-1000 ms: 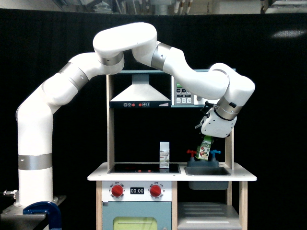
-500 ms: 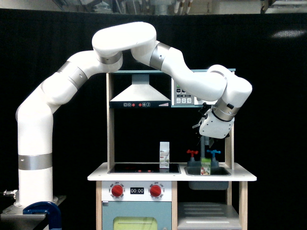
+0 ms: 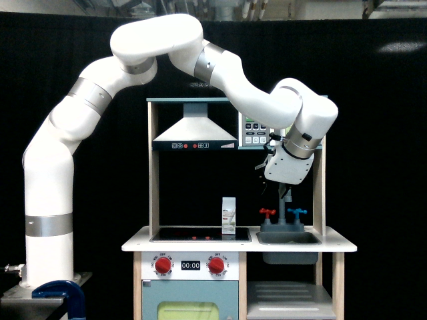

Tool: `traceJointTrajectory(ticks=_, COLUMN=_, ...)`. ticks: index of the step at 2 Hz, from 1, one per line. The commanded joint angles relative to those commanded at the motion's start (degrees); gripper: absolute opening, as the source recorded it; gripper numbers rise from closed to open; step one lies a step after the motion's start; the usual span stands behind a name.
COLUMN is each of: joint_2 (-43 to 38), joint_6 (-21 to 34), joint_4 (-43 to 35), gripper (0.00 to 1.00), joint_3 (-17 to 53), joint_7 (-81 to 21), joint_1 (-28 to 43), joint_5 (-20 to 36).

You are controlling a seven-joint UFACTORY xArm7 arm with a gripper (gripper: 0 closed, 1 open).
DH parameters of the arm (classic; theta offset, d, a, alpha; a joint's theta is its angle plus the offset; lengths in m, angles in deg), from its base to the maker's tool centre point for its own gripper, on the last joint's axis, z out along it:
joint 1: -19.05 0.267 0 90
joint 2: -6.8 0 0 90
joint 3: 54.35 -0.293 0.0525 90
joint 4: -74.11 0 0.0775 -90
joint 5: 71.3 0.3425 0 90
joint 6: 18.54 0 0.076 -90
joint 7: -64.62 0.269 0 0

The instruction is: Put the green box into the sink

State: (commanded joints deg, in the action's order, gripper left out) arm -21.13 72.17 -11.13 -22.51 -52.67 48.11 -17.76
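Half a second ago the green box stood in the sink with its top showing above the rim; now it is out of sight, presumably lying low in the basin behind the front wall, though that cannot be confirmed. Meanwhile the arm has lifted up and toward the exterior view's left, and the gripper (image 3: 283, 194) hangs above the sink (image 3: 288, 238), in front of the grey faucet (image 3: 282, 212), holding nothing visible; whether its jaws are spread or closed cannot be told from this angle. Red and blue tap handles sit either side of the faucet, just behind the grey basin. On the white counter (image 3: 137, 243), a white carton (image 3: 229, 216) stands upright at the back right corner of the black stovetop (image 3: 199, 235), well apart from the sink. Nothing shows above the sink's rim.
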Motion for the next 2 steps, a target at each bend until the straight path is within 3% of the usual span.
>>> traceJointTrajectory(ticks=1, joint_2=17.72, joint_6=-2.31, joint_4=16.86, gripper=1.00, joint_3=-1.08, joint_7=-0.69, joint_1=-2.16, joint_5=-9.74)
traceJointTrajectory(ticks=2, joint_2=26.46, joint_6=-4.29, joint_4=25.61, gripper=1.00, joint_3=-2.26, joint_7=-0.39, joint_1=-3.85, joint_5=-14.06)
